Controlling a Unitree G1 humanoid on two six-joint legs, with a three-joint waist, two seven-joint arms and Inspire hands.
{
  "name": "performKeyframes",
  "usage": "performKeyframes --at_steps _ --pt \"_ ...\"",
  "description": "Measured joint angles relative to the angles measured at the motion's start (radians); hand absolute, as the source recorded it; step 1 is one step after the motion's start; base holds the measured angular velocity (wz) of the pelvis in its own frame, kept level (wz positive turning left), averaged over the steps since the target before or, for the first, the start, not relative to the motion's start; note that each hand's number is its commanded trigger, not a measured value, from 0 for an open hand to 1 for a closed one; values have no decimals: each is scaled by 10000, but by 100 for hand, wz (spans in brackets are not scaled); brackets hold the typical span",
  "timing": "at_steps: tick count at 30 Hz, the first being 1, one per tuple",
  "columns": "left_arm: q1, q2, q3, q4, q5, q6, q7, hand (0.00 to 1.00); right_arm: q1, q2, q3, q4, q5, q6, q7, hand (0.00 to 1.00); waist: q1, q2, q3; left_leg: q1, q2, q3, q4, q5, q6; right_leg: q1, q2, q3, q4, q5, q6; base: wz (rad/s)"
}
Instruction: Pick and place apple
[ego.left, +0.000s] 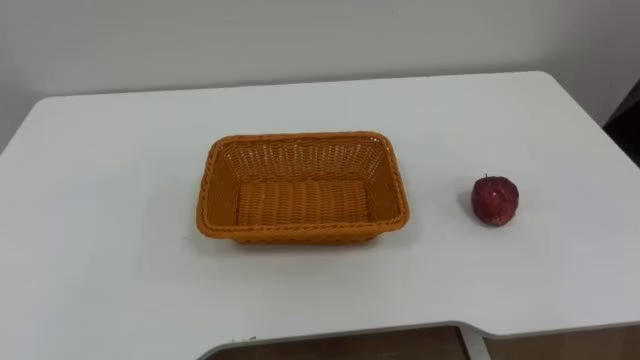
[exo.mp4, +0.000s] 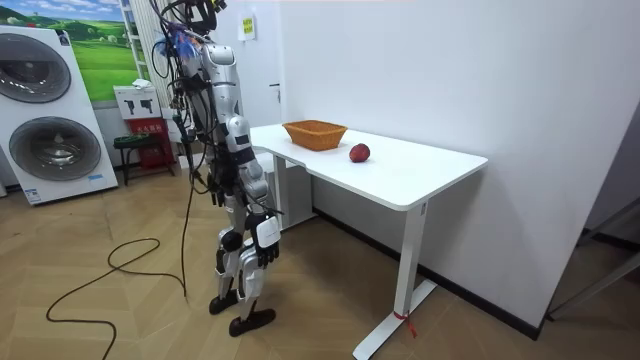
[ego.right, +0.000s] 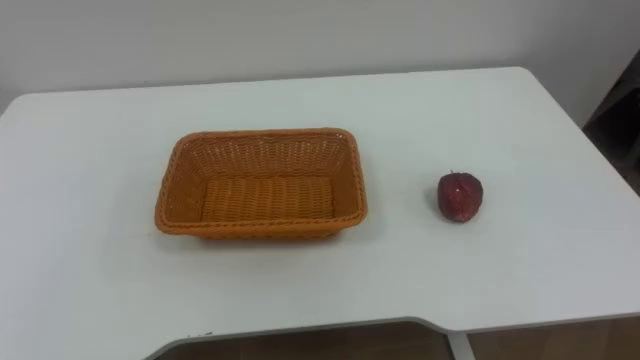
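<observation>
The apple (ego.left: 495, 200) sits on the white worktop (ego.left: 110, 200), to the right of the orange basket (ego.left: 300, 187) and apart from it. The robot stands by the worktop with its right robot hand (exo.mp4: 266, 242) and left robot hand (exo.mp4: 216, 188) hanging low at its sides. The right hand is open; from here I cannot tell whether the left is clenched or released.

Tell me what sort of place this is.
Probably a laundry or utility room used for robot trials: two stacked washing machines at the room view's left, a white table against a bare wall, and a wood-patterned floor.
</observation>
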Motion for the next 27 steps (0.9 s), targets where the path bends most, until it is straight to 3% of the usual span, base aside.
performKeyframes --at_steps 13,16,19,22,24,25,27 --pt "-36 -1 4 0 -4 -5 129 0 -4 14 -9 29 342 2 -260 0 25 5 -1 29 -1 29 -6 0 0 0 11 56 6 1 1 0" --pt "31 -17 175 -9 -7 -21 287 0 67 15 -193 41 1499 10 -679 0 31 2 4 80 7 98 -52 0 0 3 16 76 21 0 1 -2" --pt "38 -15 423 -10 -11 -25 496 0 200 12 -575 84 2989 226 -1290 0 14 0 12 98 18 211 -83 0 0 -25 6 85 57 -14 -3 -6" --pt "109 -25 953 -138 37 -94 561 0 493 7 -1598 38 5219 235 -1888 0 -15 -4 36 80 10 282 -82 0 0 -118 -26 123 212 -67 -9 -9" --pt "345 -24 1449 -282 19 -334 714 0 451 -5 -3144 -460 7994 -11 -2550 0 -83 29 56 78 17 442 -85 0 0 -231 -6 306 340 -89 -20 -25" --pt "389 -28 1597 -362 9 -351 750 0 423 -11 -3499 -666 8623 -88 -2689 0 -111 29 55 70 22 485 -85 -1 0 -257 -2 324 347 -88 -19 -15" --pt "650 29 2047 -886 -32 -580 933 0 325 -20 -4733 -2075 10915 -324 -3273 0 -337 5 42 10 20 536 -93 -1 0 -369 -2 319 374 -68 -2 0"
